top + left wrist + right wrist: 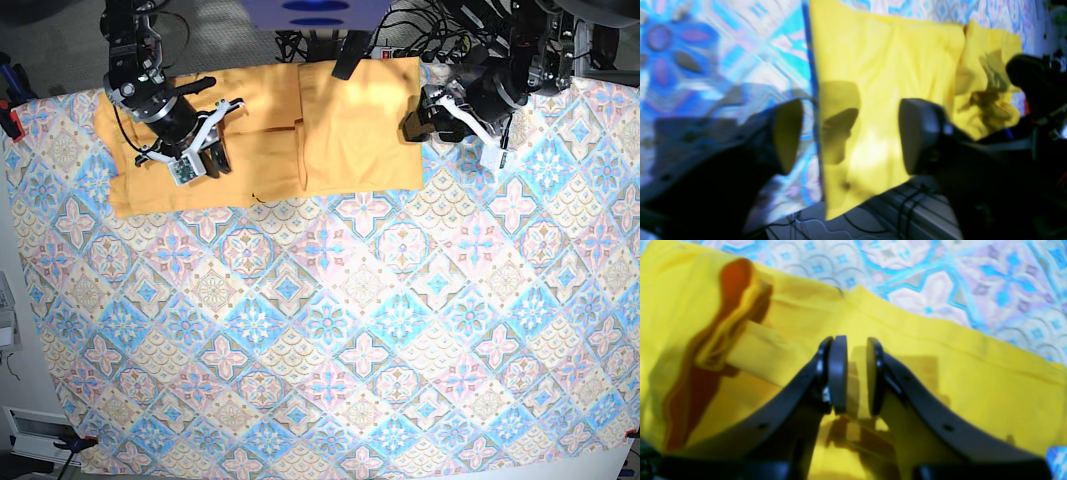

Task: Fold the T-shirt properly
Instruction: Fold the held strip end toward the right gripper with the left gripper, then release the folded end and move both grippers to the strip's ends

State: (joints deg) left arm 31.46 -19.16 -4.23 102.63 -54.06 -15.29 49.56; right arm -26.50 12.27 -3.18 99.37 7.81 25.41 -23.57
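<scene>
The yellow-orange T-shirt [350, 130] lies flat along the far edge of the table, partly folded, with one layer overlapping near its middle. In the left wrist view the T-shirt [890, 66] has a straight side edge, and a bunched sleeve shows at the right. My left gripper [850, 133] hovers wide open over that edge with nothing between its fingers. In the base view my left gripper [452, 140] sits just off the shirt's right side. My right gripper [856, 373] stands over the T-shirt [973, 373] with its jaws a narrow gap apart and no cloth visibly pinched. In the base view my right gripper [200, 165] is above the shirt's left part.
The blue-pink patterned tablecloth [330, 330] covers the whole table. Cables and equipment [400, 30] crowd the far edge behind the shirt, and cables [873, 216] hang just past the table edge. A red clamp [10, 120] holds the cloth at the left.
</scene>
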